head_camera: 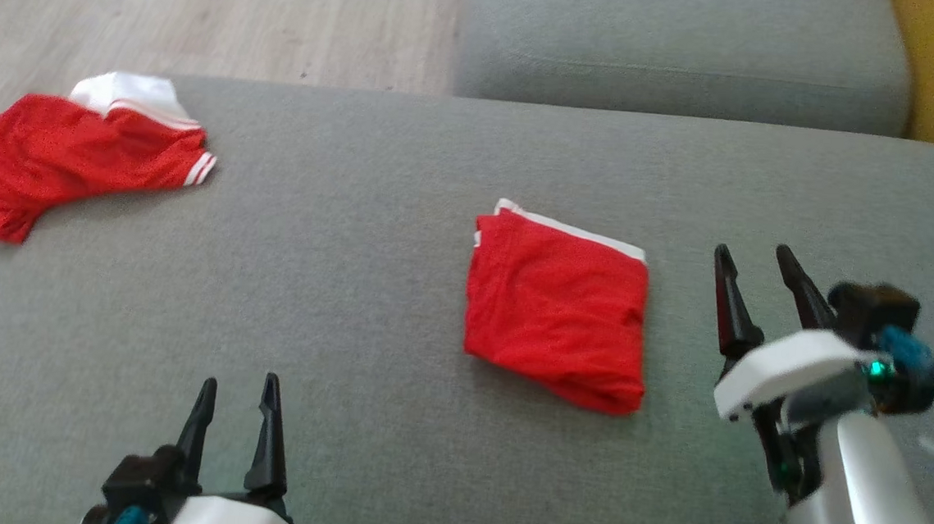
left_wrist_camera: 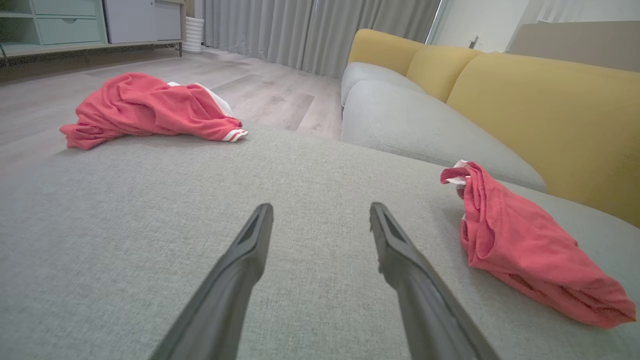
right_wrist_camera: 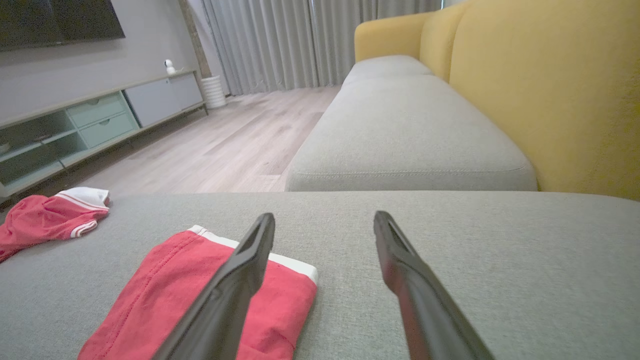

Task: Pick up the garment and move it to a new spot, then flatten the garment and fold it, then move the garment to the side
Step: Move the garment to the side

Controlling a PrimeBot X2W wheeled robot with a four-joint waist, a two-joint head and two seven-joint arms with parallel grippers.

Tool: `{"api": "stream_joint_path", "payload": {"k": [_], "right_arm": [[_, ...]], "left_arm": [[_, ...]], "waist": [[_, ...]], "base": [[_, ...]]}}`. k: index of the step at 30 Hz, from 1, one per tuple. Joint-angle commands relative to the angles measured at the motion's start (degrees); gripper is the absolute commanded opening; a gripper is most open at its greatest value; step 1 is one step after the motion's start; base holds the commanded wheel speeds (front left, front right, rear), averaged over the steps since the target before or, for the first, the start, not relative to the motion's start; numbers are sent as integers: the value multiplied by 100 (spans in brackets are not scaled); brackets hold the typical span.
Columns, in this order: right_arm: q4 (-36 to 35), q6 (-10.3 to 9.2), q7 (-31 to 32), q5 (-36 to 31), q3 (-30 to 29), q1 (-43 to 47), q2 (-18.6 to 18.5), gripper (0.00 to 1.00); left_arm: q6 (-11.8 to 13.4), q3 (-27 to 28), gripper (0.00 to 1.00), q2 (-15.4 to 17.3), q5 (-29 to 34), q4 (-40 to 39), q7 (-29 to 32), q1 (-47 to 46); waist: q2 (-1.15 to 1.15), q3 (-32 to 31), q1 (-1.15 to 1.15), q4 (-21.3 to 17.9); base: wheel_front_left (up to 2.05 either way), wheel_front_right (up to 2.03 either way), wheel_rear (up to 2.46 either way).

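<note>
sitting folded: the red garment (head_camera: pixel 558 309) is a compact rectangle with a white band on its far edge, lying mid-cushion on the grey sofa seat (head_camera: pixel 333 302). pick, flatten and fold look done; the move to the side is what's left, i'd say. right gripper (head_camera: pixel 753 251) is just beside its right edge, jaws apart, holding nothing. left gripper (head_camera: pixel 240 379) is nearer the robot, well left of it, also spread and empty. second red garment (head_camera: pixel 84 153) lies crumpled at the seat's far-left edge, possibly next.
</note>
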Motion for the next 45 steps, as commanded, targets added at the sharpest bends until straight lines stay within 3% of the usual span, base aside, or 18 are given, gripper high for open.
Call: {"api": "stream_joint_path", "payload": {"k": [1, 9, 20, 21, 22, 24, 31, 45], "right_arm": [[14, 37, 161, 5, 95, -400, -15, 100], [1357, 37, 1023, -51, -152, -1164, -15, 100], [2562, 37, 1336, 339, -14, -1456, -15, 100], [2626, 37, 1317, 395, 33, -1489, -15, 84], [2683, 37, 1299, 447, 88, -1524, -15, 40], [2760, 37, 1240, 555, 210, -1601, -15, 0], [2799, 37, 842, 550, 392, -1944, -16, 0], [2175, 37, 715, 42, -91, -2275, -447, 0]], "left_arm": [[-22, 153, 100, 31, 53, -186, -52, -351], [-98, 103, 100, -93, 112, -126, -61, -519], [-170, 167, 100, -182, 194, -70, -69, -605], [-175, 174, 100, -183, 205, -68, -69, -607], [-181, 179, 100, -182, 219, -68, -70, -609], [-198, 176, 100, -181, 253, -70, -70, -624], [-240, 161, 100, -166, 365, -159, -71, -735], [-248, 95, 100, -47, 568, -477, 48, -1219]], "waist": [[0, 136, -1, 172], [0, 517, -1, 718], [0, 725, -1, 965], [0, 739, -1, 959], [0, 757, -1, 944], [0, 793, -1, 894], [0, 982, -1, 383], [0, 1566, -1, -1573]], "base": [[0, 0, 0], [0, 0, 0], [0, 0, 0], [0, 0, 0], [0, 0, 0], [0, 0, 0], [0, 0, 0], [0, 0, 0]]}}
